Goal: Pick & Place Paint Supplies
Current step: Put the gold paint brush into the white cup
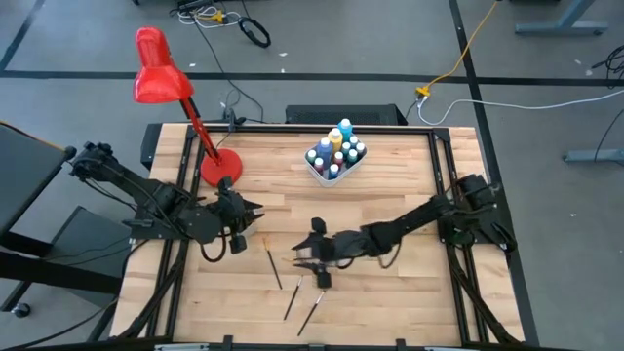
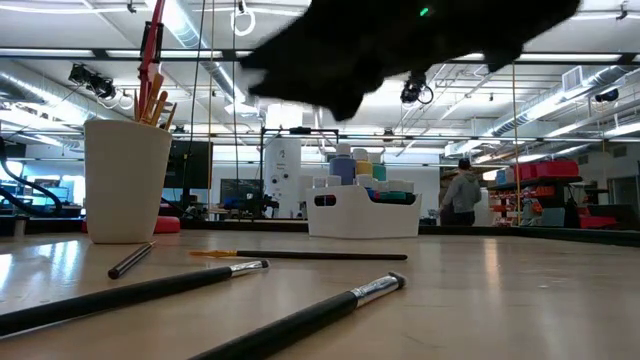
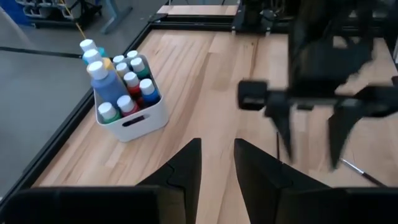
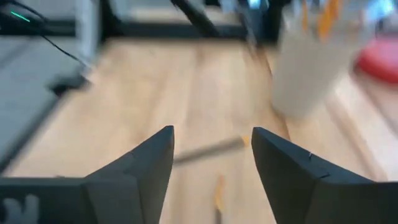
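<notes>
The right hand [image 1: 310, 255] hangs spread wide and empty over the desk [image 1: 390, 292], loose paintbrushes [image 1: 274, 268] lying just beside and below it. The left hand [image 1: 255, 216] waits nearby, narrowly parted (nothing in it). Paint bottles [image 1: 334, 154] stand in the white tray [image 1: 343, 174], well beyond both.

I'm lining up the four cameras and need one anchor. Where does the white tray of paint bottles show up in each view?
High view: white tray of paint bottles, far side of the table, right of the red lamp.
Low view: the tray stands mid-picture, behind the brushes.
Left wrist view: upper left, near the table edge.
Right wrist view: not in it.
Shared landmark: the beige cup, which the right wrist view also shows.
</notes>
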Motion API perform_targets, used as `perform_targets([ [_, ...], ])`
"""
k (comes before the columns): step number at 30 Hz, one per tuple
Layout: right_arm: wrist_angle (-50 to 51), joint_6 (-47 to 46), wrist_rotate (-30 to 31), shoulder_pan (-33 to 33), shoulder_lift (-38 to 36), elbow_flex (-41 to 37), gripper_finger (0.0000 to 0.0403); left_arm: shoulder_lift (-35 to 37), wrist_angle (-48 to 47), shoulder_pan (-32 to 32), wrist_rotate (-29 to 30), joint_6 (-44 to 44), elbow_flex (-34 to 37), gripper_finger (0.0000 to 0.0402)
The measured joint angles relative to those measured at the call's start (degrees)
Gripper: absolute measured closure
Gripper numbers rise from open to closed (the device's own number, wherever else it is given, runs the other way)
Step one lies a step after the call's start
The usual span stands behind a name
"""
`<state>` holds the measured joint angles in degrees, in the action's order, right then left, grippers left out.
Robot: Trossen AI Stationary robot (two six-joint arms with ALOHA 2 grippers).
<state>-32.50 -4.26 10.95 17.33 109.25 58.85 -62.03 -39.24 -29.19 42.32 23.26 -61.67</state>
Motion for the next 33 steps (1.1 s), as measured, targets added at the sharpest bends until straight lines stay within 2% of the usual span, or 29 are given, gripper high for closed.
perform_targets([
  [4, 12.51, -4.74, 0.11, -2.23, 4.34, 6.94, 0.0181, -0.01, -0.1, 0.02, -0.14, -0.05, 0.0, 0.0297],
  [7, 16.33, -4.47, -1.71, -3.09, 8.21, 10.72, 0.0188, -0.01, -0.29, 0.0, -0.16, -0.12, 0.0, 0.0297],
  [10, 16.44, -3.44, -3.37, -3.09, 11.77, 13.36, 0.0197, -0.01, -0.35, 0.02, -0.16, -0.12, 0.0, 0.0297],
  [14, 18.9, -2.76, -2.42, -3.07, 14.91, 15.37, 0.0203, 0.01, -0.31, 0.0, -0.51, -0.1, 0.0, 0.0297],
  [25, 21.15, -0.77, -1.33, -3.24, 17.7, 15.74, 0.0209, 0.01, -0.31, 0.01, -1.46, -0.12, 0.0, 0.0297],
  [29, 22.19, 0.2, -1.47, -3.24, 17.7, 15.82, 0.0238, 0.01, -0.32, 0.0, -1.48, -0.08, 0.0, 0.0297],
  [33, 21.78, 0.39, -2.57, -3.21, 17.73, 15.74, 0.03, 0.01, -0.32, 0.0, -1.48, -0.01, 0.0, 0.0297],
])
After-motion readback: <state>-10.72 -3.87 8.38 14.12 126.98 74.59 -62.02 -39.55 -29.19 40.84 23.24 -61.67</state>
